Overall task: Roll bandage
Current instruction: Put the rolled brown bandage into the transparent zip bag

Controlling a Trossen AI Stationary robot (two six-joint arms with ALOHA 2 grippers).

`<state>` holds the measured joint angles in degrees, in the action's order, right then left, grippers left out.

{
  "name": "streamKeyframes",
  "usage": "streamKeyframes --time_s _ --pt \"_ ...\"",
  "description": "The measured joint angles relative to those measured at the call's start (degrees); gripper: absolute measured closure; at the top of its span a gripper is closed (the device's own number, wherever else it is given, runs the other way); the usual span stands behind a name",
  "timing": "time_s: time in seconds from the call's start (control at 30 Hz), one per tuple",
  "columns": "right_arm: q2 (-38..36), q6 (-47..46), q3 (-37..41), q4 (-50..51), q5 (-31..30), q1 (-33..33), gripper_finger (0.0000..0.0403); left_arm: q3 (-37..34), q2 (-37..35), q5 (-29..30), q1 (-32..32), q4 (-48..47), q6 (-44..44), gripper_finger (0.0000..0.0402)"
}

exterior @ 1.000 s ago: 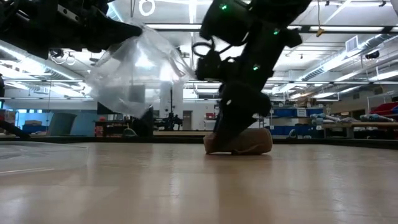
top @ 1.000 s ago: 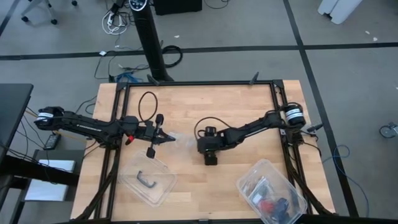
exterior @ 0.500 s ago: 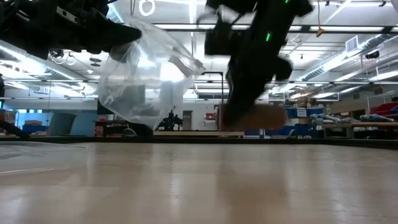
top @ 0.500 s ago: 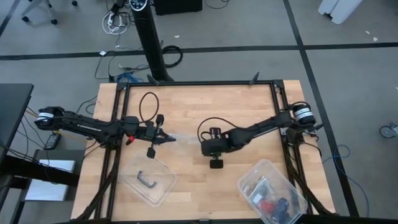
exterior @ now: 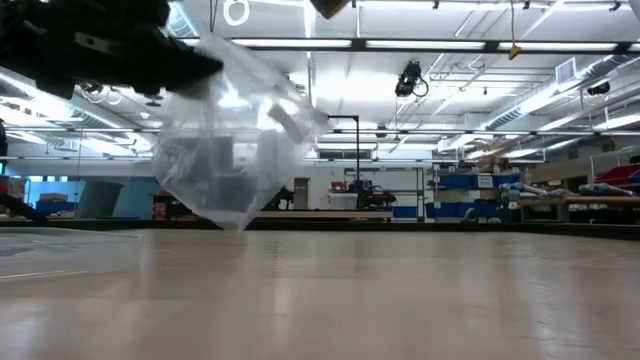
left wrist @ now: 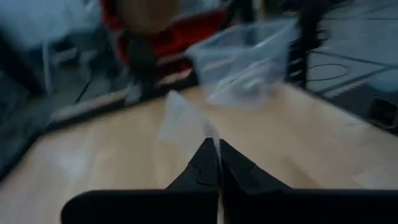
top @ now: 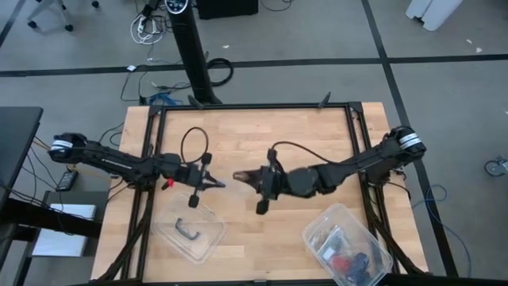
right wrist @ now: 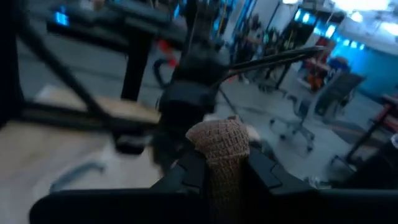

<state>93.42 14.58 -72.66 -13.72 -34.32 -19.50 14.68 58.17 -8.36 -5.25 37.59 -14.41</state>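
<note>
1. Here the wooden desk (top: 302, 135) carries a clear plastic lid near the front left corner (top: 190, 233) with a black handle piece on it, and a clear plastic tub near the front right corner (top: 346, 245) filled with small items.
2. The right arm reaches across from the right edge toward the middle, and the right gripper (top: 248, 177) points at the left arm; its fingers are closed on the bandage (right wrist: 219, 144), a brown rolled cylinder standing out between them in the right wrist view.
3. The left arm stretches in from the left edge, and the left gripper (top: 216, 184) has its fingers pinched together on a clear plastic bag (exterior: 235, 140), which hangs off the desk in the low view.
4. The bandage (top: 246, 177) is held up off the desk near the middle, just beside the left gripper's tip, with the two grippers facing each other.
</note>
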Motion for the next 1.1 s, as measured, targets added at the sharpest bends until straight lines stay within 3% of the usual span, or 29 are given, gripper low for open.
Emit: streamKeyframes --time_s 0.23,0.37,0.77,1.1 --pt "0.2 -1.4 0.1 -13.5 13.4 3.8 0.0355 0.3 0.1 2.6 -4.7 4.8 -10.3 0.0401" --pt "0.2 -2.9 0.1 -14.7 17.9 4.4 0.0355 1.6 0.1 2.8 -5.4 6.5 -13.5 0.0402" --pt "2.2 -5.0 0.1 -16.4 25.8 6.0 0.0355 7.2 0.1 0.7 -5.4 3.9 -17.1 0.0402" --pt "3.2 -8.1 0.1 -17.3 30.1 7.6 0.0355 7.4 0.1 1.7 -5.4 3.9 -18.1 0.0402"
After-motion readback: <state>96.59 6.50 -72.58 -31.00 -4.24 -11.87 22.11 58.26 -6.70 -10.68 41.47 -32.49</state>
